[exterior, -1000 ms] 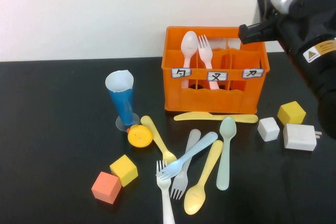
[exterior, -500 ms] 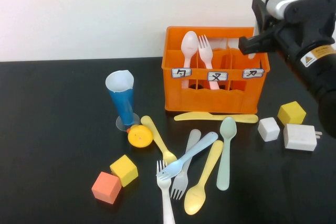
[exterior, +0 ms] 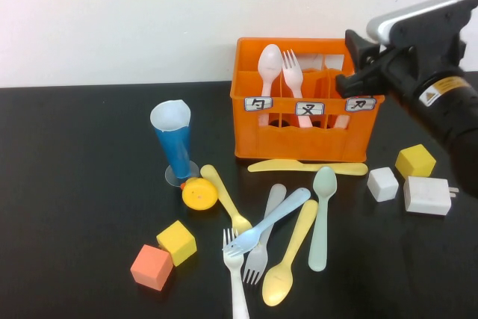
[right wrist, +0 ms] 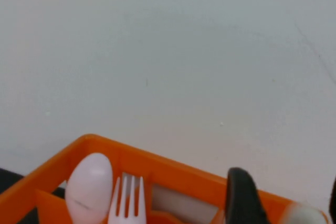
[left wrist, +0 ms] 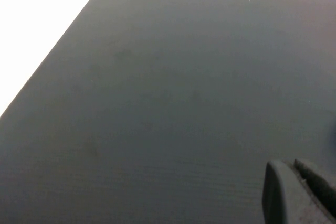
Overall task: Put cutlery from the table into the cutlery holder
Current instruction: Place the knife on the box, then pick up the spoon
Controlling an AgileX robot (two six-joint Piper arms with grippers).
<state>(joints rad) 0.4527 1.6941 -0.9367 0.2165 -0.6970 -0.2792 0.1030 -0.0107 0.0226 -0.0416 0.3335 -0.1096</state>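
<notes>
The orange plastic cutlery holder point(exterior: 306, 100) stands at the far side of the glossy black table point(exterior: 75, 184). Three small white labels point(exterior: 308, 108) with black signs are on its near wall. A pink plastic spoon point(exterior: 269, 65) and a pink plastic fork point(exterior: 292, 69) stand in its left part. The right gripper point(exterior: 355, 72) hangs over its right end, fingers apart. More pastel cutlery point(exterior: 287, 233) lies near. The left gripper point(left wrist: 299, 192) is above bare table, and it is shut.
</notes>
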